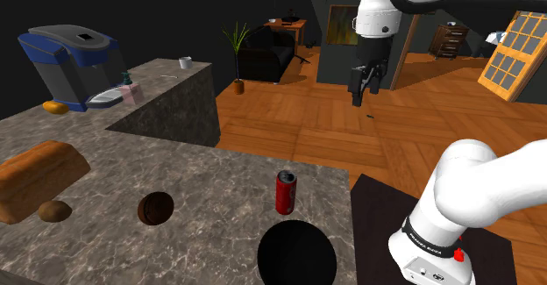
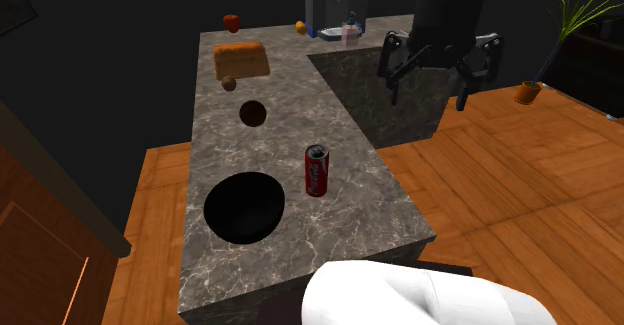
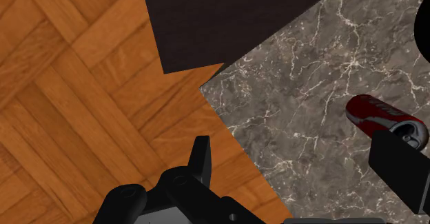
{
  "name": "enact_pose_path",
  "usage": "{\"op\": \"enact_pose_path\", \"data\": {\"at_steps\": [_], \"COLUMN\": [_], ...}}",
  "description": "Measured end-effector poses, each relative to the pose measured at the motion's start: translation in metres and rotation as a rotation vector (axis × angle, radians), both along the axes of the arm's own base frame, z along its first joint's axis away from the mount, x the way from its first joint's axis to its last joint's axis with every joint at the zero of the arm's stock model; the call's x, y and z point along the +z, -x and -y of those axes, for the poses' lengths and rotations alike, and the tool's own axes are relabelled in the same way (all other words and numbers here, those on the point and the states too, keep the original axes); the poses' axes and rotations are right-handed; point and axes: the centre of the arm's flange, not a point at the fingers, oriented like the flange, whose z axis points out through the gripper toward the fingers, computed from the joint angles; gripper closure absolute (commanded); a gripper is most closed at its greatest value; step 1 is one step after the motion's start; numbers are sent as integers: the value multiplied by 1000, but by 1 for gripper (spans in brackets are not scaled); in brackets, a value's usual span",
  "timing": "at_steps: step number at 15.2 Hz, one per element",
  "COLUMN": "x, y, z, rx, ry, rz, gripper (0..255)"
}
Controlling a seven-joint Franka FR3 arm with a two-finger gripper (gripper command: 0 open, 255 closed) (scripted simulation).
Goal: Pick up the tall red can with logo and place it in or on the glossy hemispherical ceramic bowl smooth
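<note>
Well away from the can (image 1: 286, 192), the end effector (image 2: 432, 91) is held open, and nothing has yet been grasped or placed in the black bowl (image 1: 297, 255).

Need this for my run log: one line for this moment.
phase: pre-grasp | gripper: jaws open, empty, over floor | red can: upright on counter | black bowl: empty, beside can

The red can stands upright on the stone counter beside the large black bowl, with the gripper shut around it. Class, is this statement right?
Not quite. The gripper is open and hangs high up, well away from the can, holding nothing; the second exterior view shows it spread wide. The red can does stand upright on the stone counter beside the black bowl.
</note>
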Motion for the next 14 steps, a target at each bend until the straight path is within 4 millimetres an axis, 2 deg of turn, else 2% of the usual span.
{"op": "enact_pose_path", "data": {"at_steps": [3, 10, 14], "x": [-11, -80, -112], "y": [-6, -33, -52], "z": [-8, -57, -87], "rx": [-5, -36, -54], "ry": [-3, -18, -27], "rz": [3, 25, 39], "gripper": [0, 0, 0]}}
